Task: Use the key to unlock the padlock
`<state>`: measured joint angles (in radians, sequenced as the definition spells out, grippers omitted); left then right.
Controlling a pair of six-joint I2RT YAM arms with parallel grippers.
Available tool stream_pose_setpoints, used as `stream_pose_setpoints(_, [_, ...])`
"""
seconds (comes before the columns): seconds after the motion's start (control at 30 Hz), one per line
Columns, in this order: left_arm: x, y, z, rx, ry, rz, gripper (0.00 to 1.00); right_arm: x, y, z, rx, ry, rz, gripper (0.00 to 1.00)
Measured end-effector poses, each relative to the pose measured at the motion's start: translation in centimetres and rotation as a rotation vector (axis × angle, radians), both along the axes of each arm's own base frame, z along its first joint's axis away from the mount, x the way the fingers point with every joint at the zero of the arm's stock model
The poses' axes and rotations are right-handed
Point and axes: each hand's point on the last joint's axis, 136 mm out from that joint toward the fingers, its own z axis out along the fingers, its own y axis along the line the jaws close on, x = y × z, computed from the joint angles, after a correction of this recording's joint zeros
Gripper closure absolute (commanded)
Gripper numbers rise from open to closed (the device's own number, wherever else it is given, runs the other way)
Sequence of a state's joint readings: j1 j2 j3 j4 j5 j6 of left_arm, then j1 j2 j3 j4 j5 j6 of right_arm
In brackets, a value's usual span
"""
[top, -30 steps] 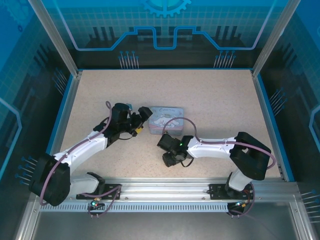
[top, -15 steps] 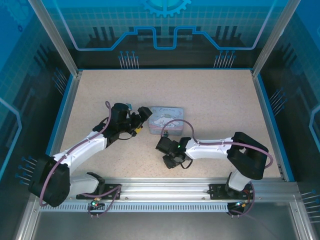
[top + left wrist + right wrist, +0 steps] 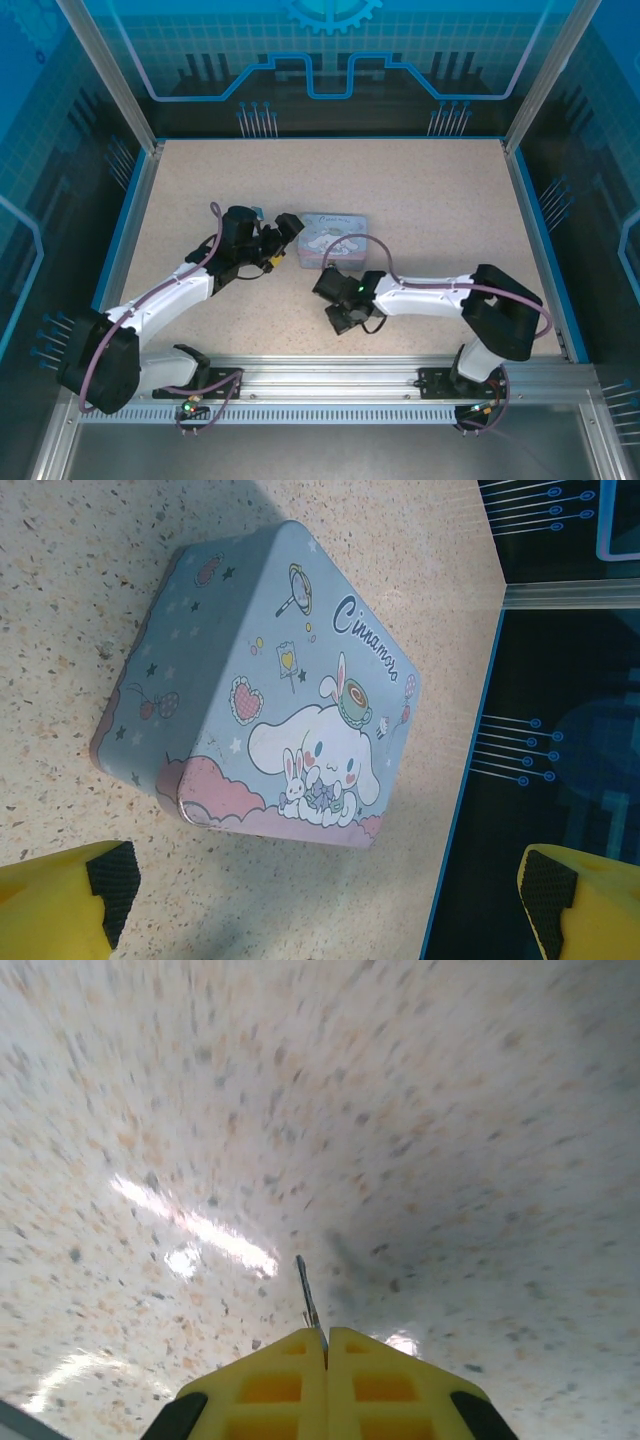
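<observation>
Between the tips of the right pincer [image 3: 327,1332] sits the key [image 3: 305,1295]: the two yellow fingers are pressed together on it, and its thin dark blade sticks out just ahead of them toward the speckled worktop [image 3: 450,1110]. Whether the blade's end touches the surface or hangs just above it, I cannot tell. So the first part of the job, getting hold of the key, looks done, though the grip appears to be on only a short stretch of metal and may be shallow.

Ahead of the left pincer [image 3: 330,900], near it but not touching, lies a pale blue tin [image 3: 290,690] with a cartoon print, its lid down. That pincer is spread wide, holding nothing, with its dark pads [image 3: 112,878] well above the worktop and off to the side of the tin. From above, the tin lies just beyond the right pincer too, off to its left.

Where the padlock is, I cannot tell. Most of the task therefore seems to remain: getting the padlock to where it can be steadied, probably by the free left pincer, then lining the key up with the keyhole, pushing it in and turning it until the shackle springs free.
</observation>
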<state>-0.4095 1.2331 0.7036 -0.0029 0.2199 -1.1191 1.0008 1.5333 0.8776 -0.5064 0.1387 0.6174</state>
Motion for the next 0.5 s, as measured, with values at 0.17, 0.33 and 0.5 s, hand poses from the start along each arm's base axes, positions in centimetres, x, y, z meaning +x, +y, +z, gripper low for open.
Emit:
stream_pose_setpoints(0.17, [-0.4,-0.5,0.1,-0.009,-0.001,-0.042,0.01,2.7,-1.2,4.0,0.229,-0.01,-0.101,1.0])
stream_pose_setpoints(0.33, [-0.9,-2.2,0.0,-0.036,-0.005,-0.11,0.07,4.2,-1.4,7.0,0.422,-0.006,-0.155,1.0])
stream_pose_setpoints(0.5, [-2.2,-5.8,-0.7,-0.075,0.01,-0.218,0.23,4.9,-0.5,8.9,0.539,0.01,-0.168,1.0])
